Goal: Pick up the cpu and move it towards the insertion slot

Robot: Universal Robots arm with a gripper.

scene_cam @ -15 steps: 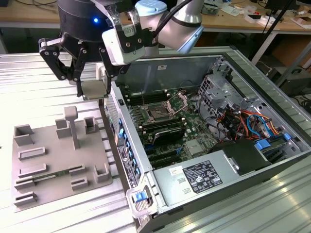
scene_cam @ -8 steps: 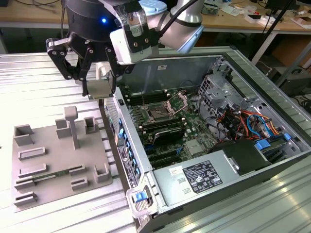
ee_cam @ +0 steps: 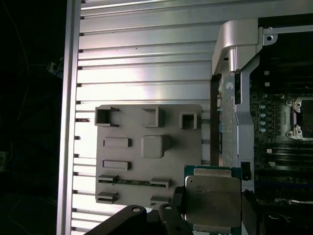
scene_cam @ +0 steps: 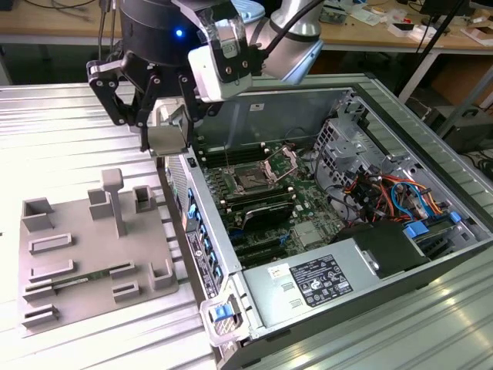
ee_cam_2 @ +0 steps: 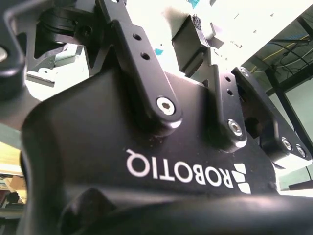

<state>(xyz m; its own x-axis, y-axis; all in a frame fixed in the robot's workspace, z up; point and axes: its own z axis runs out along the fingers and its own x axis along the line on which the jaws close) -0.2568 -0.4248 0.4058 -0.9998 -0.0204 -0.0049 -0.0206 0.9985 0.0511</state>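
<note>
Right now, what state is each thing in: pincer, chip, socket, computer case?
Pincer: shut on the chip.
Chip: held flat in the air, near the case's edge.
Socket: metal frame raised, looks empty.
Computer case: lying flat, side open.

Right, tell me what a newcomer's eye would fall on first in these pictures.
The black gripper at the exterior view's upper left stands out, shut on the silver cpu, which hangs between the grey fixture plate and the open computer case. Inside the case, the insertion slot sits with its shiny metal frame on the green board, with coloured cables toward the exterior view's right.
</note>
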